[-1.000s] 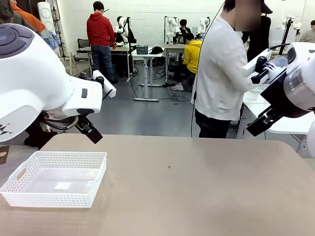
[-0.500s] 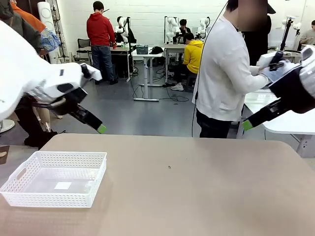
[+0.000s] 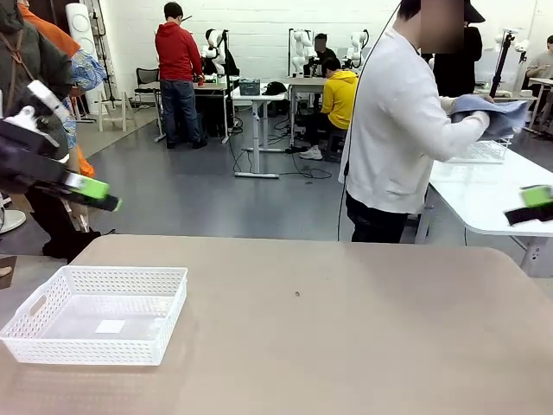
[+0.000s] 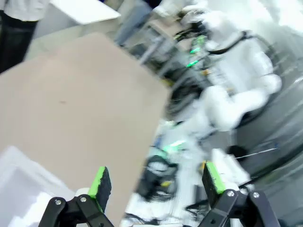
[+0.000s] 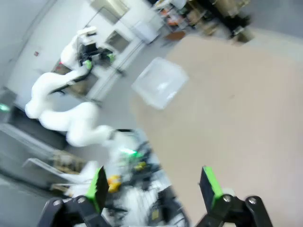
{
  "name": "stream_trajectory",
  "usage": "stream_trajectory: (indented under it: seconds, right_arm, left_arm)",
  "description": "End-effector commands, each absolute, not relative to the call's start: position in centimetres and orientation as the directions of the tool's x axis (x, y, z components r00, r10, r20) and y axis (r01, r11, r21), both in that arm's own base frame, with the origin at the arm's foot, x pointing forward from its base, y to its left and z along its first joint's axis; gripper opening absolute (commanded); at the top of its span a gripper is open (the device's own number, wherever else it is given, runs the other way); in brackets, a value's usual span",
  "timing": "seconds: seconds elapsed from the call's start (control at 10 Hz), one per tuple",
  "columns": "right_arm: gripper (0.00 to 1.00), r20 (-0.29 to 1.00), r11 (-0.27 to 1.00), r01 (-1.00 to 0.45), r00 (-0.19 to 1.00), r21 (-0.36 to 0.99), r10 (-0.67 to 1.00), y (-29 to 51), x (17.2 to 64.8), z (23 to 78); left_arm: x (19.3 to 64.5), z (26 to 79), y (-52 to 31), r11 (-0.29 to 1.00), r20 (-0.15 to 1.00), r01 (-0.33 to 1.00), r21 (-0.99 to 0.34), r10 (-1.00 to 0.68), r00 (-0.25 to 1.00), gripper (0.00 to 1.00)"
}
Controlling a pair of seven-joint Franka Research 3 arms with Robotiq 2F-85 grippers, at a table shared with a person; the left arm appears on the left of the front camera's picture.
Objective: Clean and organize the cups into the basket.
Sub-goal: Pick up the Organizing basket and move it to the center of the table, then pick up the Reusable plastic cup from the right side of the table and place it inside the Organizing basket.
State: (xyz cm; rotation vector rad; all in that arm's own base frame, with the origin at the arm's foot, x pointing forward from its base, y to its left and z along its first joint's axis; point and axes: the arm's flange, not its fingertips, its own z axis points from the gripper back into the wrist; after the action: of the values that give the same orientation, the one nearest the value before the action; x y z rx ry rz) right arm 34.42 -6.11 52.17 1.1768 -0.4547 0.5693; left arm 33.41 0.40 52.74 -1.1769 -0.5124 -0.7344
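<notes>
Both my arms have swung outward since a second ago, so my left jaws now hang high at the left side of the front view and my right jaws sit at its far right edge. Each pair of jaws stands wide apart with nothing between the green pads (image 4: pixel 101 182). The shallow white lattice-walled plastic basket (image 3: pixel 95 311) rests on the near left part of the tan tabletop (image 3: pixel 346 328), below my left jaws and well apart from my right jaws, with a white label (image 3: pixel 110 327) on its floor.
</notes>
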Motion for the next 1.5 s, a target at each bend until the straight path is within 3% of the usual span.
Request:
stream_trajectory:
  seconds: [0.0, 0.2, 0.3, 0.8, 1.3, 1.4]
  right_arm:
    - [1.00, 0.189, 0.063, -0.200, 0.971, 0.978, 0.148, -10.4, 36.7, 50.0]
    - [1.00, 0.173, 0.038, -0.181, 0.974, 0.983, 0.145, -13.2, 36.5, 48.6]
    - [1.00, 0.181, 0.033, -0.187, 0.975, 0.982, 0.130, -13.8, 36.5, 48.2]
    - [1.00, 0.150, 0.129, -0.142, 0.987, 0.981, -0.059, -18.2, 35.4, 47.0]
    - [1.00, 0.120, 0.326, -0.015, 0.945, 0.945, -0.303, -19.7, 33.8, 47.4]
    - [1.00, 0.148, 0.228, -0.104, 0.972, 0.968, -0.184, -22.1, 34.4, 46.7]
  left_arm:
    - [34.9, 51.2, 3.9, 0.088, 0.015, 0.040, -0.995, -0.269, 0.963, 1.00]
    - [34.0, 50.0, 6.6, 0.305, -0.108, -0.083, -0.949, -0.066, 0.992, 1.00]
    - [33.6, 50.1, 8.0, 0.358, -0.114, -0.111, -0.927, 0.014, 0.993, 1.00]
    - [31.2, 50.5, 14.0, 0.394, -0.066, -0.208, -0.895, 0.345, 0.936, 1.00]
    - [29.1, 50.2, 17.0, 0.379, -0.016, -0.228, -0.897, 0.487, 0.873, 1.00]
    - [29.4, 50.3, 17.5, 0.377, -0.047, -0.228, -0.898, 0.433, 0.900, 1.00]
